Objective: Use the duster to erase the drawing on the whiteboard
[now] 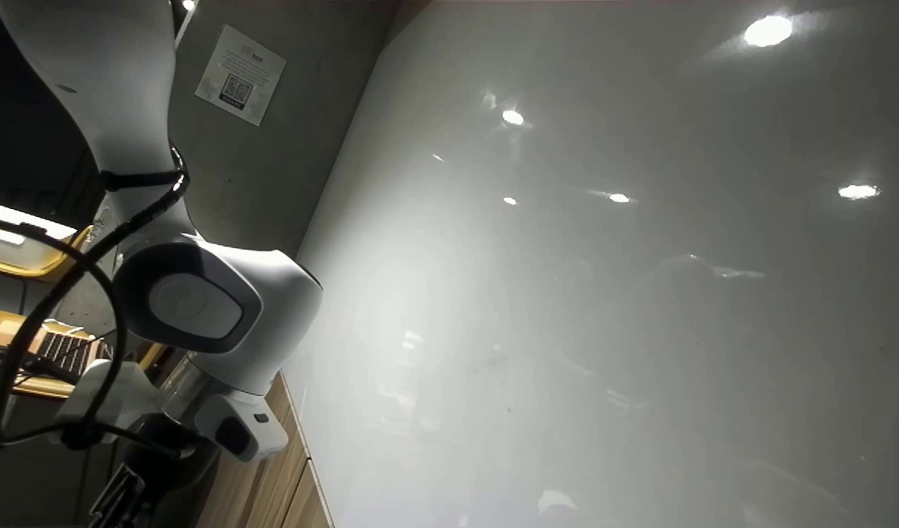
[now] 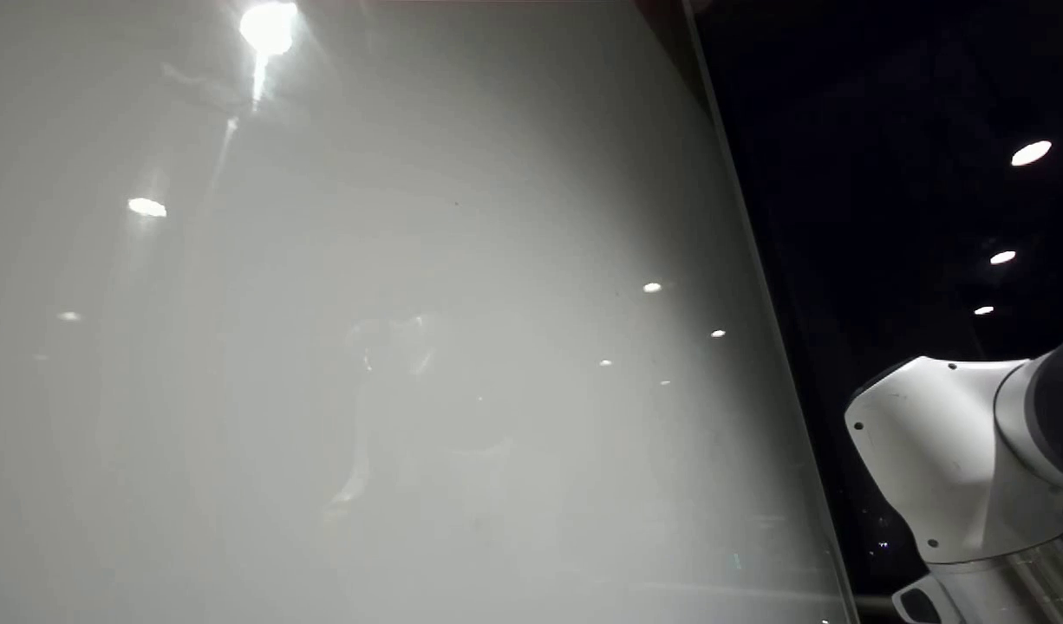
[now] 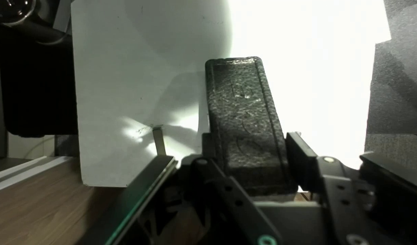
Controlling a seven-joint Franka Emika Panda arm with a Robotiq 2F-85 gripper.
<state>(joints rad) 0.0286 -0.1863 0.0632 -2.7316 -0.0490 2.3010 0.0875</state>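
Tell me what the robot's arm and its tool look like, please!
The arm is smooth, white and rounded, with a dark-rimmed, pale oval cap. A black strap crosses it, and a black cable loops beside it. It has small dark dots too. The tool is black, with two jointed fingers, little round bolts and a teal ring.

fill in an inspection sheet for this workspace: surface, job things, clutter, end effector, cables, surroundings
Surface: whiteboard, glossy, with bright reflections in both exterior views.
Duster: dark rectangular block, held.
Drawing: nothing seen that clearly reads as one.
Clutter: laptop in the background.
End effector: closed on the duster's long sides.
Cables: black cables looped beside the arm.
Surroundings: grey wall with a paper sign; in the wrist view, a white panel behind the duster, not identifiable.
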